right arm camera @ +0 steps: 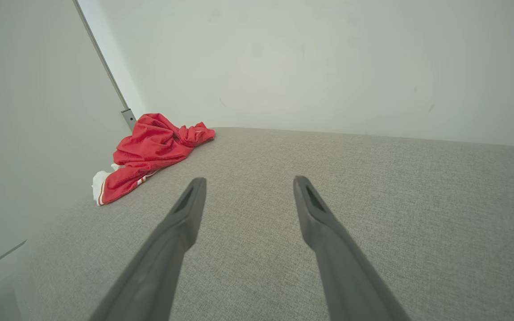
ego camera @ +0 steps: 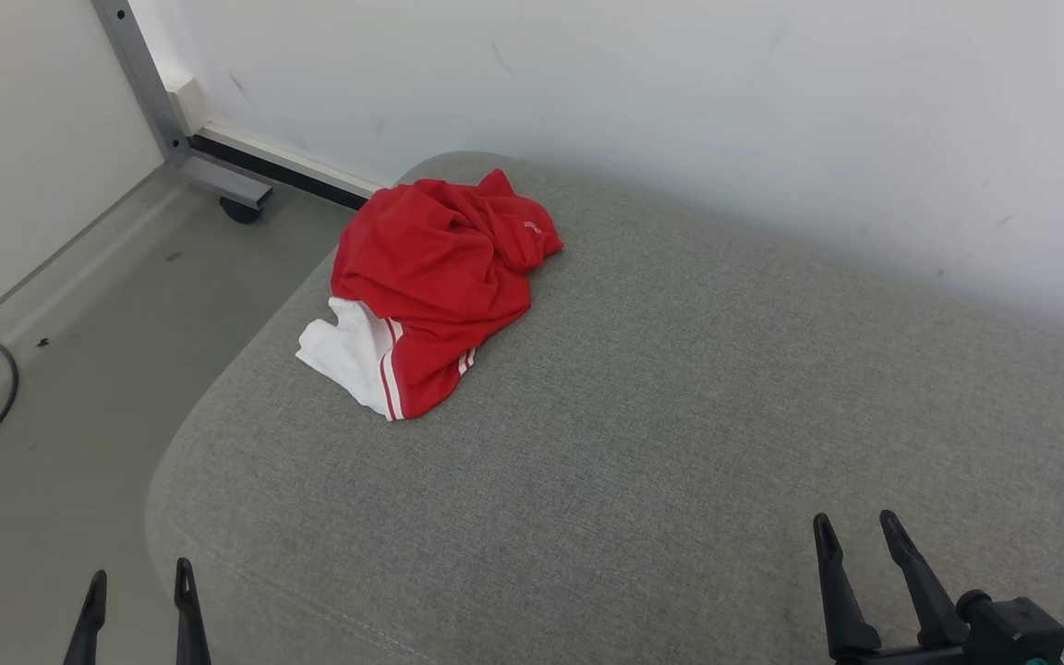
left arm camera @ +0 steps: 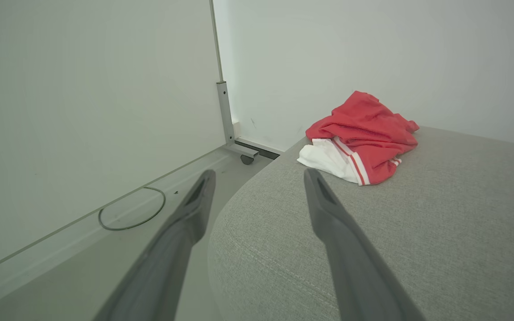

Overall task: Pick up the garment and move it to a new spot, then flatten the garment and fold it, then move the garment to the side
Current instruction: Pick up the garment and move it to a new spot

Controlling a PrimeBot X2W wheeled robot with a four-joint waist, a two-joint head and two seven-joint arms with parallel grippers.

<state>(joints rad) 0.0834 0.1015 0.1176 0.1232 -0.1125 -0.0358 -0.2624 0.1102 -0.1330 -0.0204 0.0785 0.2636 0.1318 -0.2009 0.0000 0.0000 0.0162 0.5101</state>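
Pick-up step not yet begun: red-and-white garment [ego camera: 435,277] lies crumpled on the grey couch [ego camera: 680,416], well ahead-right of the left gripper [ego camera: 141,570] and ahead-left of the right gripper [ego camera: 855,517], both spread wide and empty; next move likely a forward reach to pinch cloth.

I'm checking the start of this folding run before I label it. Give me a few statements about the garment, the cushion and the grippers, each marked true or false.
1. The crumpled red and white garment lies on the grey fabric cushion. True.
2. The garment is spread flat and neatly folded. False: it is bunched in a heap.
3. The left gripper holds the garment. False: it is open and holds nothing, well apart from the garment.
4. The right gripper is open and holds nothing. True.
5. A thin dark cable lies on the floor to the left of the cushion. True.
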